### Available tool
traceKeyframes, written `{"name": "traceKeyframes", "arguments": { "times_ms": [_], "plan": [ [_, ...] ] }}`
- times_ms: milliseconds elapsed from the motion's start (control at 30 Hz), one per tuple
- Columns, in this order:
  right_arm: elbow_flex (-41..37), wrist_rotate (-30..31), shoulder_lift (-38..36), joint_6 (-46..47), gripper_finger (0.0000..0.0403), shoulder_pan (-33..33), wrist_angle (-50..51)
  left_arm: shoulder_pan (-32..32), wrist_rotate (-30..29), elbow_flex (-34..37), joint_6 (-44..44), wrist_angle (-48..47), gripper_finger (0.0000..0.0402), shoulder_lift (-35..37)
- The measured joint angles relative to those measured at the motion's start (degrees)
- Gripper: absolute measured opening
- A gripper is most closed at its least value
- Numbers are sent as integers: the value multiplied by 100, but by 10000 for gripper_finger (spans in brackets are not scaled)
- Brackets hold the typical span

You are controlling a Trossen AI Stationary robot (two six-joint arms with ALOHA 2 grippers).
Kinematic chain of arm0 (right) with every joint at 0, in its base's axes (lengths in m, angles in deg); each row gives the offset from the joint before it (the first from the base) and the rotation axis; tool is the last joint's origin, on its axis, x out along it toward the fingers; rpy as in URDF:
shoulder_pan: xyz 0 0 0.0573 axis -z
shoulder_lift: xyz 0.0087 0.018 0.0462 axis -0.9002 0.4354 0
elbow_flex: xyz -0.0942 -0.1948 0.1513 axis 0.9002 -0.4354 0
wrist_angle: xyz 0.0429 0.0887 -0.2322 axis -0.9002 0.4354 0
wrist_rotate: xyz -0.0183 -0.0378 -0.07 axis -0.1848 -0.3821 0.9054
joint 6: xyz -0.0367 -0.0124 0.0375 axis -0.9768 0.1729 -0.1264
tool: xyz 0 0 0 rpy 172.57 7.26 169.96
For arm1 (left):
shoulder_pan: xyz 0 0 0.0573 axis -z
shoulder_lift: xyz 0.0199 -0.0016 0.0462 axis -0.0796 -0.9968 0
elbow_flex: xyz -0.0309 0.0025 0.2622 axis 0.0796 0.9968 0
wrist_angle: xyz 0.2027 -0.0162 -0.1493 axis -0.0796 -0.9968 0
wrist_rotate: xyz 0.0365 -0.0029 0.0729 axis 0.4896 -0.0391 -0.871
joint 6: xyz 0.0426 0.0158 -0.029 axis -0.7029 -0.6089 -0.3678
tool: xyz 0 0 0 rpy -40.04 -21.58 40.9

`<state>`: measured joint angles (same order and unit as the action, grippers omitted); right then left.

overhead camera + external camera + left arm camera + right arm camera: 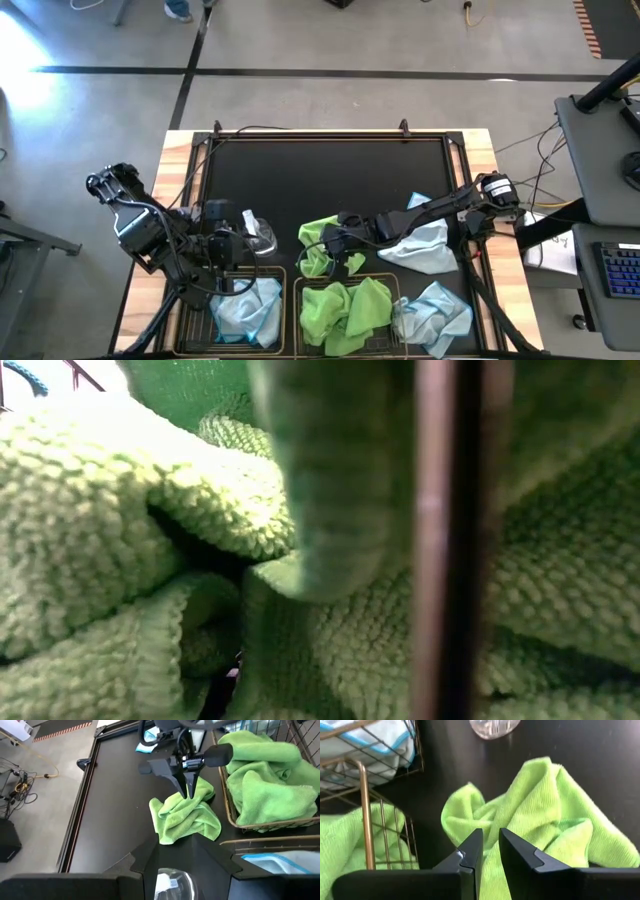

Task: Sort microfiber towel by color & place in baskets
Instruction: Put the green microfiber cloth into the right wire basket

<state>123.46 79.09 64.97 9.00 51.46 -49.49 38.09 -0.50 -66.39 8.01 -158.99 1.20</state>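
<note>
**Q:** Where does the loose green towel [320, 243] lie?

**A:** Crumpled on the black mat [320, 170], just at twelve o'clock from the middle basket [349, 282], which is heaped with green towels [350, 310]. The right gripper [337, 243] sits on it, fingers drawn narrow with a fold of lime cloth pinched between the tips, as both wrist views show.

**Q:** And the blue ones?

**A:** One pale blue towel [425, 243] lies under the right arm, at three o'clock from the green one. Another fills the left basket [196, 300] as a blue heap [250, 310]; a third blue towel [435, 315] lies bunched at three o'clock from the middle basket.

**Q:** The left gripper [235, 248]?

**A:** It hovers at twelve o'clock from the left basket, at nine o'clock from the loose green towel. Its fingers stand apart with a clear spray bottle [258, 232] lying between them; whether they touch it cannot be told.

**Q:** The table-level camera?

**A:** Green cloth [150, 540] fills it, crossed by a dark wire [440, 540].
</note>
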Motion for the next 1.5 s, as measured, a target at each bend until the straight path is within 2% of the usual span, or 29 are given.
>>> {"name": "traceKeyframes", "arguments": {
  "times_ms": [100,367,500,733,1167,1300,1400,1500],
  "plan": [
    [-56,253,-1,98,57,0,-283,0,0,0,54,-55,103,0],
    [-175,254,0,248,57,173,-473,11,2,2,174,-263,103,0],
    [-235,200,1,-251,57,164,-671,14,0,2,201,-308,103,0],
    [-295,-238,1,-1004,57,164,-1086,15,0,2,212,-471,103,0],
    [-308,-238,34,-2319,57,166,-1116,15,-65,2,396,-729,103,0],
    [-308,-244,73,-1747,57,222,-1046,15,-79,2,470,-766,103,0],
    [-308,-241,73,-1117,57,311,-711,15,-90,2,472,-781,103,0],
    [-310,-239,77,-867,57,403,-242,15,-96,2,470,-811,103,0]
  ]
}}
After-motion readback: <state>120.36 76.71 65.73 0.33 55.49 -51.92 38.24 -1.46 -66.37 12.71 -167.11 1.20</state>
